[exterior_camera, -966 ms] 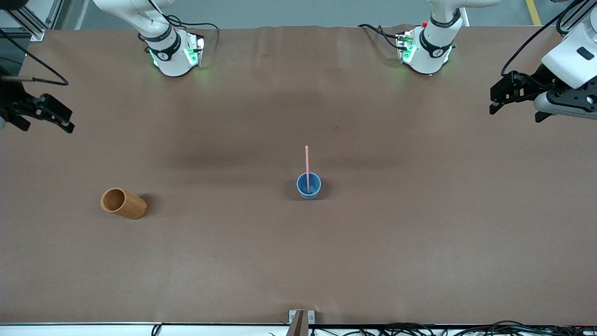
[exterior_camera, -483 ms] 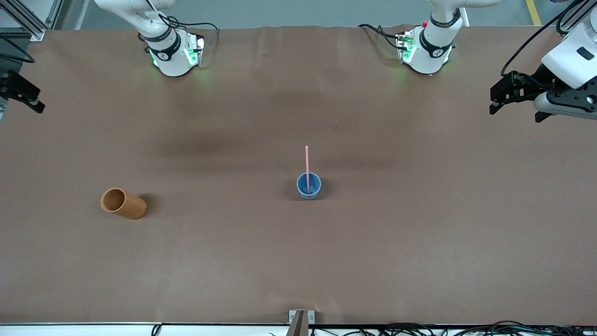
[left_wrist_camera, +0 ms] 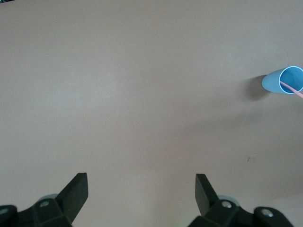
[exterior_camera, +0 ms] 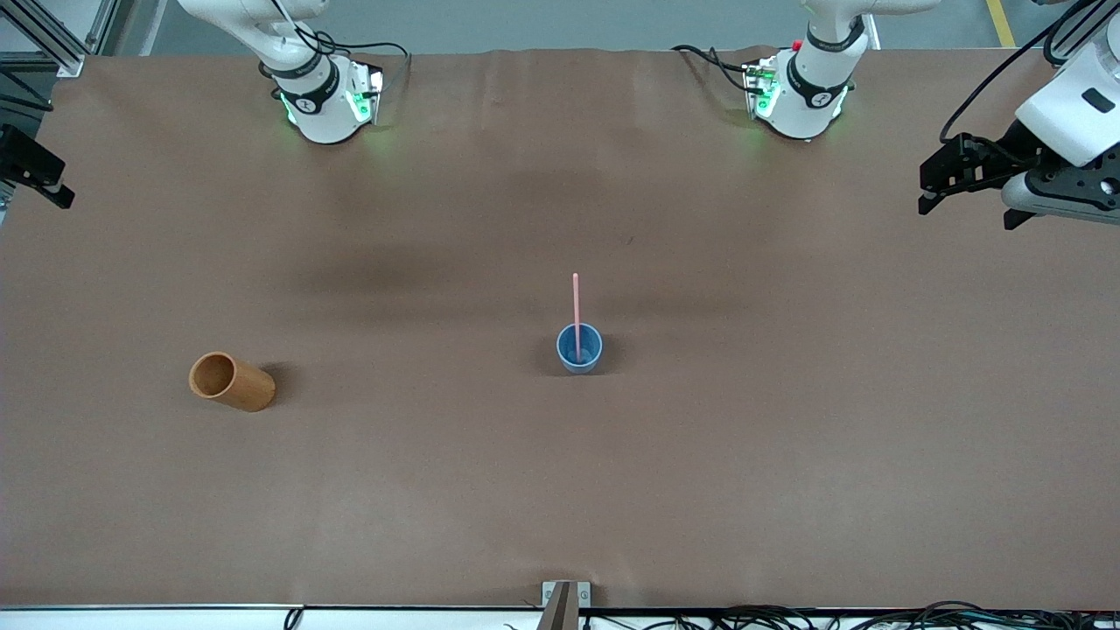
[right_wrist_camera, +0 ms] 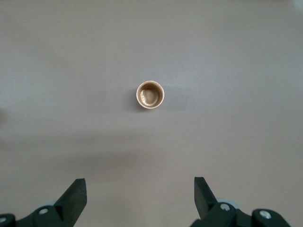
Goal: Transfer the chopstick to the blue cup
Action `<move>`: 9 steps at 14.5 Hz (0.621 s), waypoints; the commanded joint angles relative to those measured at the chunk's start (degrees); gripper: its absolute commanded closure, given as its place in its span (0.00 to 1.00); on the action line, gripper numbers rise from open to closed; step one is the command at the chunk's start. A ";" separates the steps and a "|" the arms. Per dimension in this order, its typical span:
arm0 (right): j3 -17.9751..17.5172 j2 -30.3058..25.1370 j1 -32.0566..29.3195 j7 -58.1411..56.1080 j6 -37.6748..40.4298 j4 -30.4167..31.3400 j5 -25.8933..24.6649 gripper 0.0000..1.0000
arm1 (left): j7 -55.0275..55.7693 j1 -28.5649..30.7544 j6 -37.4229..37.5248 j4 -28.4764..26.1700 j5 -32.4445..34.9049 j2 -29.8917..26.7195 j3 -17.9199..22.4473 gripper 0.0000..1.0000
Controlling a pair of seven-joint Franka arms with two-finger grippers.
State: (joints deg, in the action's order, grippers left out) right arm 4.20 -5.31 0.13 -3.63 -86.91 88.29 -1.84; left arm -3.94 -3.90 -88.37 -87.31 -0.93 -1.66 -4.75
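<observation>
The blue cup point(exterior_camera: 578, 348) stands near the middle of the table. The pale pink chopstick point(exterior_camera: 575, 302) is in it, its lower end inside and its upper end rising above the rim. The left wrist view shows the blue cup point(left_wrist_camera: 283, 81) and chopstick point(left_wrist_camera: 291, 88) far from my left gripper point(left_wrist_camera: 141, 189), which is open and empty. The left gripper point(exterior_camera: 969, 210) hangs over the left arm's end of the table. My right gripper point(exterior_camera: 39, 171) is at the edge of the right arm's end, partly out of view. The right gripper point(right_wrist_camera: 140, 191) is open and empty.
An orange-brown wooden cup point(exterior_camera: 232, 381) sits toward the right arm's end, slightly nearer to the front camera than the blue cup. The wooden cup point(right_wrist_camera: 150, 95) shows its mouth in the right wrist view. Brown paper covers the table point(exterior_camera: 787, 437).
My right gripper has drawn back toward the edge at the right arm's end of the table and now shows only partly. The left arm, cups and chopstick have not moved.
</observation>
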 commanded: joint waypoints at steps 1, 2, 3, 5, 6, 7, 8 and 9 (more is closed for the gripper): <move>-0.15 0.30 -0.22 0.12 1.13 -0.32 2.80 0.00 | 0.60 -0.14 1.27 1.53 -0.04 0.60 0.09 0.00; -0.15 0.39 -0.22 0.12 1.04 -0.40 2.98 0.00 | 0.60 -0.14 1.27 1.52 -0.04 0.60 0.09 0.00; -0.15 0.48 -0.22 -0.05 1.04 -0.58 3.07 0.00 | 0.60 -0.14 1.27 1.52 -0.12 0.60 0.09 0.00; -0.15 0.65 -0.40 -0.06 0.96 -0.75 3.34 0.00 | 0.60 -0.14 1.27 1.52 -0.13 0.60 0.09 0.00; -0.07 1.35 -0.31 -0.14 0.87 -0.93 3.25 0.00 | 0.60 -0.14 1.27 1.52 -0.13 0.60 0.09 0.00; -0.07 2.49 -0.40 -0.32 1.13 -1.97 2.90 0.00 | 0.60 -0.14 1.27 1.52 -0.13 0.60 0.09 0.00; -0.07 3.45 -0.57 -0.41 1.22 -3.64 2.81 0.00 | 0.60 -0.14 1.27 1.52 -0.13 0.60 0.09 0.00; -0.07 4.25 -0.66 -0.41 1.65 -4.61 2.81 0.00 | 0.60 -0.14 1.27 1.52 -0.13 0.60 0.09 0.00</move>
State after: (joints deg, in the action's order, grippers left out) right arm 4.29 -3.69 0.11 -3.63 -86.43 87.37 0.73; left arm -3.93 -3.90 -88.37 -87.31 -0.93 -1.66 -4.75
